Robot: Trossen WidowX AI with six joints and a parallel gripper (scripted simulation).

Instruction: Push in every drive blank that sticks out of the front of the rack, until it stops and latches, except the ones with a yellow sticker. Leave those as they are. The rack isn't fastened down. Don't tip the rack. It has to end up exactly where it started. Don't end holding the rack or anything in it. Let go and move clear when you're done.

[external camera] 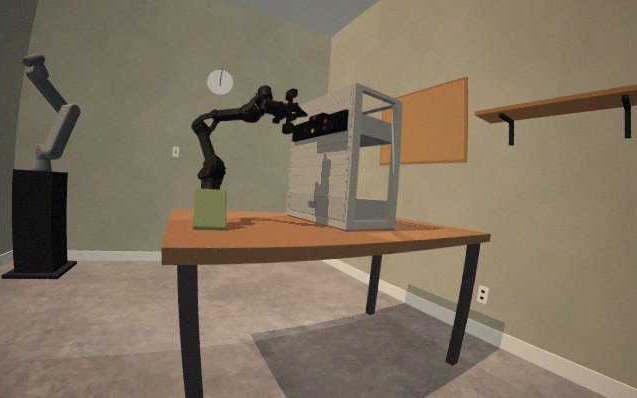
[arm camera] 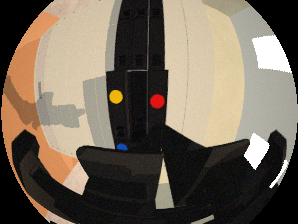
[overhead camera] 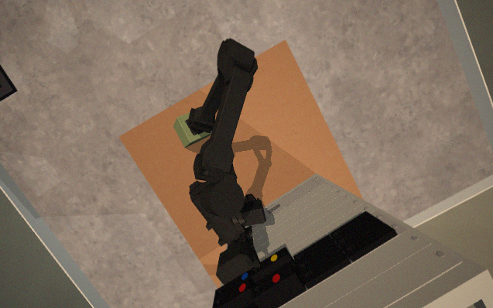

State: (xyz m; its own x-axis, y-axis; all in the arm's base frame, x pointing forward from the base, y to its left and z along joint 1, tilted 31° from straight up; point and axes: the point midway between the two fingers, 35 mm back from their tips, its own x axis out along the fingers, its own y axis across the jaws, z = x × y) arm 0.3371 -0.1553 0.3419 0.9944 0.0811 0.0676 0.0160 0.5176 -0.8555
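Note:
The grey rack (overhead camera: 313,209) (external camera: 335,170) (arm camera: 73,70) stands upright on the orange table (overhead camera: 159,162) (external camera: 290,240). Near its top is a row of black drive blanks (overhead camera: 282,271) (external camera: 332,122) (arm camera: 143,50). One blank carries a yellow sticker (overhead camera: 273,258) (external camera: 312,131) (arm camera: 116,96), one a blue sticker (overhead camera: 244,276) (external camera: 324,128) (arm camera: 121,147), and two carry red stickers (overhead camera: 275,278) (external camera: 314,119) (arm camera: 157,100). My gripper (overhead camera: 240,266) (external camera: 288,129) (arm camera: 159,127) is shut and empty, right in front of the blanks beside the blue sticker. In the wrist view it hides the second red sticker. I cannot tell whether it touches a blank.
My arm's base sits on a green block (overhead camera: 183,131) (external camera: 209,209) at the table's left end. A second grey arm on a black pedestal (external camera: 40,220) stands on the floor to the left. A wall shelf (external camera: 565,102) and a cork board (external camera: 430,122) are behind the rack.

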